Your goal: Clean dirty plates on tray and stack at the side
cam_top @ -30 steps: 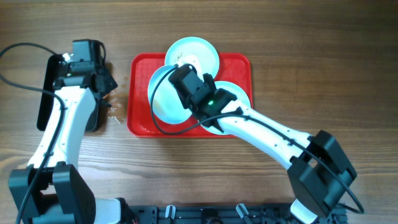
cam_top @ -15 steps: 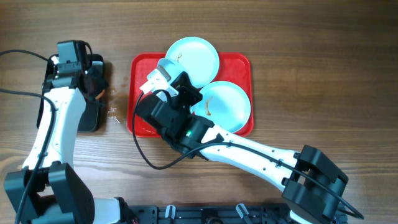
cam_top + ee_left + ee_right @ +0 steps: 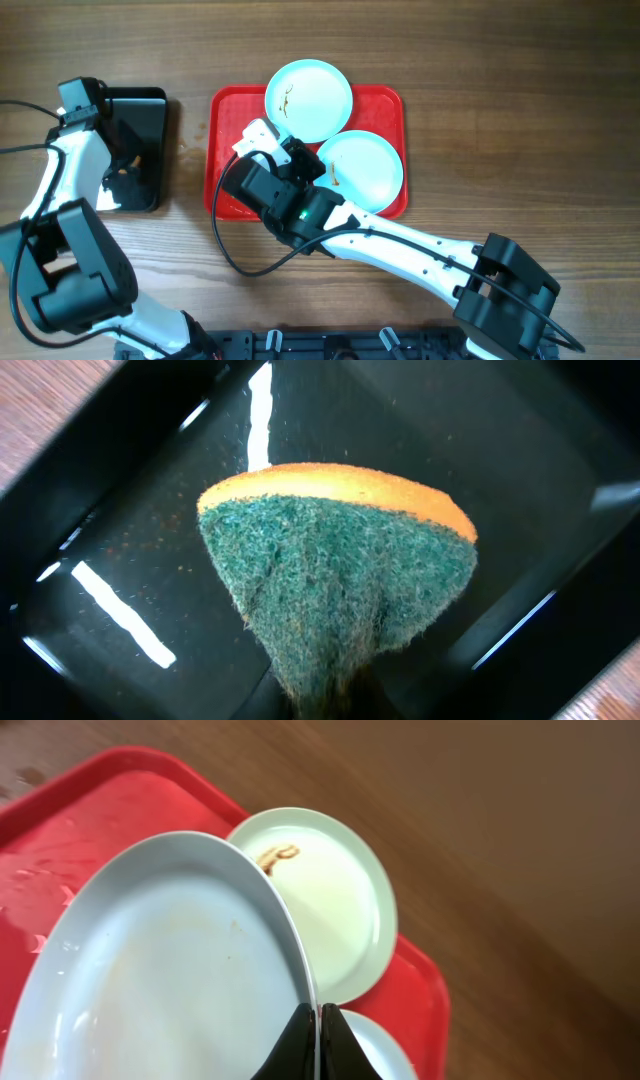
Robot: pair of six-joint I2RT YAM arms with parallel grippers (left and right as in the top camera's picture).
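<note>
Glossy plastic tray [image 3: 225, 120], smooth plates [image 3: 308, 98], perhaps ceramic, coarse fibrous sponge [image 3: 340, 590]

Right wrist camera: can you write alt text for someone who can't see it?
Two dark fingers pinch the rim of a pale plate over a red tray. Behind it lies a second plate with a brown smear, and brown tabletop beyond.

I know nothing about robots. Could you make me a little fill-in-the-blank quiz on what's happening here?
1. The right claw pinches the rim of a tilted ____.
2. The left claw holds a green and orange sponge over the ____ tray.
3. ____ plates lie flat on the red tray.
Missing words: plate; black; two.
</note>
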